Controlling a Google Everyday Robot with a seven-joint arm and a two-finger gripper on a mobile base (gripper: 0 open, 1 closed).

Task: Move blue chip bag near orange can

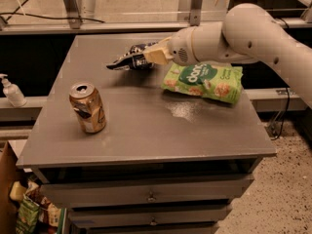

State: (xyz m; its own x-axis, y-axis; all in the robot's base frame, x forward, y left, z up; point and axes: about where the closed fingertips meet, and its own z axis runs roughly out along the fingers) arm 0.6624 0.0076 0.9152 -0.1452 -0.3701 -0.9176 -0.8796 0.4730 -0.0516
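Note:
The blue chip bag (130, 58) is a small dark navy bag with white lettering, held off the grey table (146, 126) near its middle back. My gripper (152, 56) is shut on the bag's right end, with the arm reaching in from the right. The orange can (87, 107) is dented, with a silver top, and stands upright at the table's front left, well apart from the bag.
A light-green snack bag (204, 81) lies on the right side of the table, under the arm. A white pump bottle (11, 90) stands on a ledge to the left. Drawers are below the tabletop, and bags lie in a box at lower left.

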